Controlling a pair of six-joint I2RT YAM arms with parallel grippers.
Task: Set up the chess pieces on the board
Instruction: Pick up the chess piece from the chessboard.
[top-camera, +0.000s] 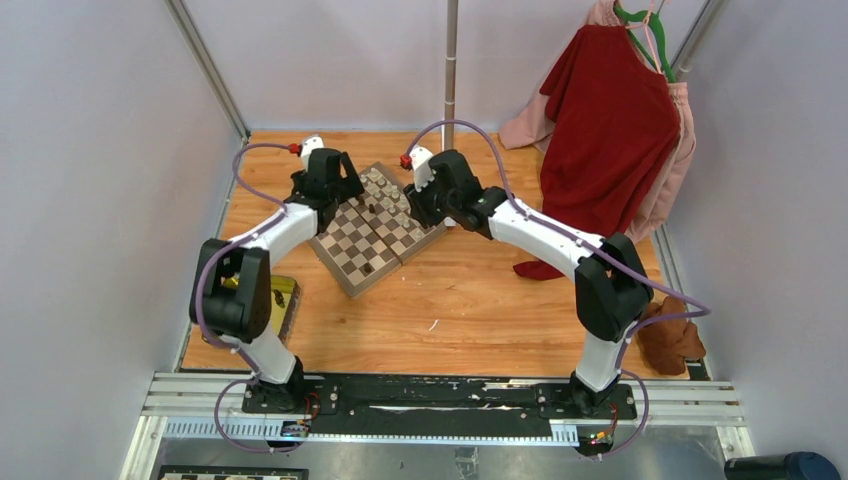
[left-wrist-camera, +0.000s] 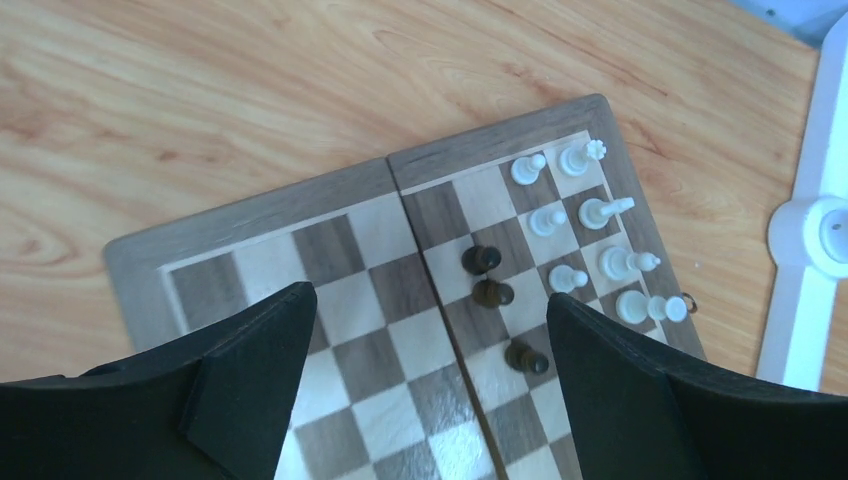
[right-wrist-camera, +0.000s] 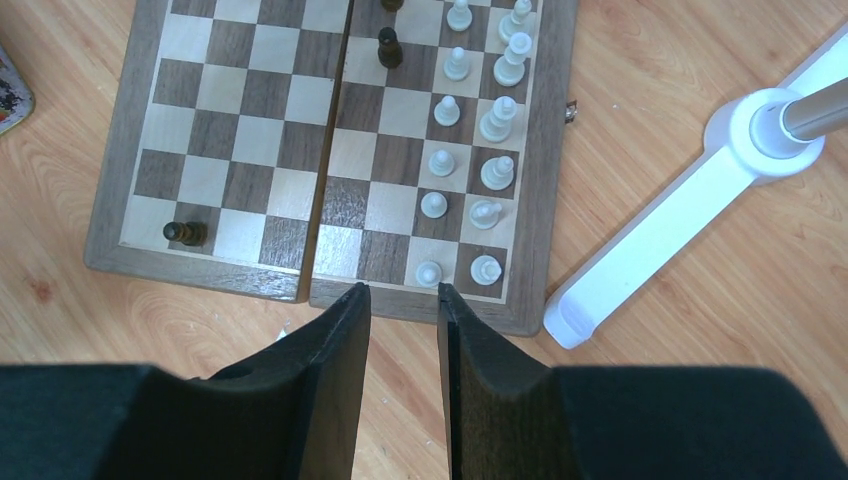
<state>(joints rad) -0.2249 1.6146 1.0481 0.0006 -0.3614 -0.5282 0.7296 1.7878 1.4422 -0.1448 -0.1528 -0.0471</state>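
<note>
From above, the board (top-camera: 375, 240) lies askew near the table's (top-camera: 480, 310) far edge, left of its middle. The left pincer (top-camera: 335, 190) hangs over the board's far-left side and the right pincer (top-camera: 425, 205) over its right side, so each arm covers one half.

In the left wrist view that pincer is spread wide and empty above the squares. Three dark pieces (left-wrist-camera: 493, 293) stand by the centre fold, probably waiting to go to their own rows. The wide spread suits dropping over one of them.

In the right wrist view the fingers are nearly together, with a slim gap and nothing pinched, over the board's rim. The cream pieces (right-wrist-camera: 470, 165) stand in two ordered files along one side. A lone dark piece (right-wrist-camera: 185, 232) stands at the opposite side.
</note>
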